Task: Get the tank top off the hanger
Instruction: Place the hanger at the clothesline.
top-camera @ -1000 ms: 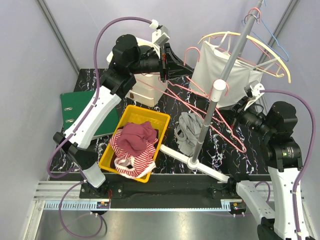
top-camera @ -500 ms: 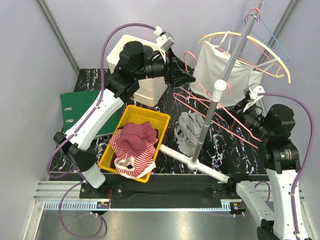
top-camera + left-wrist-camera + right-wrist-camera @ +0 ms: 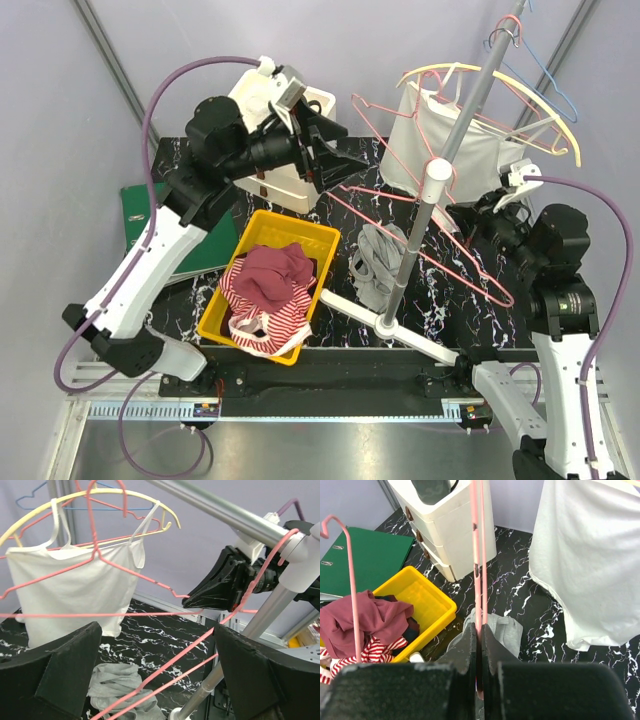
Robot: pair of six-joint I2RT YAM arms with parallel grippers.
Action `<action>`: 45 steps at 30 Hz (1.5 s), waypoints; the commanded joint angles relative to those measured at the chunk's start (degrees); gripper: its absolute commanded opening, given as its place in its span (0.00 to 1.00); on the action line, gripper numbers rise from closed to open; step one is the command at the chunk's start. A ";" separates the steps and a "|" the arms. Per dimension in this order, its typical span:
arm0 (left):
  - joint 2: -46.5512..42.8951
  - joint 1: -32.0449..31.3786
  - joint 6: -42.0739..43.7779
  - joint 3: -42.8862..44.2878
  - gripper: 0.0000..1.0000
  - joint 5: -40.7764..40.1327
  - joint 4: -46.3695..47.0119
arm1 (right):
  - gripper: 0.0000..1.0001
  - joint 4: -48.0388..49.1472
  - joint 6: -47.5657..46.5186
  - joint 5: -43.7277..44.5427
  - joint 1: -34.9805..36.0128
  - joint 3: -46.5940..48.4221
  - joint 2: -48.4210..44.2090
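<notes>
one grey tank top (image 3: 375, 262) lies crumpled on the marble table (image 3: 420, 300) beside the rack pole (image 3: 403, 275), off the pink hanger (image 3: 475, 570). my right gripper (image 3: 479, 635) pinches that hanger's wire. my left gripper (image 3: 157, 645), spread wide and empty short of the wires, has drawn back left over the white drawers (image 3: 290, 185) since half a second ago.

White-and-black arms (image 3: 150, 265), purple cables (image 3: 152, 110)

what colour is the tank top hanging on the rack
The tank top is plain white; it shows best in the left wrist view.
</notes>
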 commanded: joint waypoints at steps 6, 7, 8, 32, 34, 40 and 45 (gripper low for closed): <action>-16.72 0.43 0.13 -19.72 0.99 -11.02 5.49 | 0.00 0.90 -0.07 1.92 -0.14 7.48 0.54; -18.65 0.51 -0.04 -21.76 0.99 -11.82 5.94 | 0.00 0.55 -0.16 2.53 -0.06 7.92 0.45; -21.89 0.43 -0.22 -23.52 0.99 -12.52 6.20 | 0.00 0.28 -0.16 3.06 -0.06 8.97 0.37; -39.85 -0.80 -10.68 -59.30 0.94 -8.83 11.74 | 0.00 -17.38 -2.01 4.74 -0.06 10.38 -12.02; -40.38 -1.50 -11.29 -60.09 0.93 -9.36 12.18 | 0.00 -19.14 -2.01 5.00 -0.06 10.12 -13.60; -40.47 -3.70 -12.35 -62.38 0.92 -10.77 13.41 | 0.00 -22.83 -1.04 5.71 0.03 9.51 -16.77; -39.24 -7.56 -12.00 -63.44 0.91 -13.92 14.90 | 0.00 -25.29 -0.78 5.27 -0.06 8.63 -19.23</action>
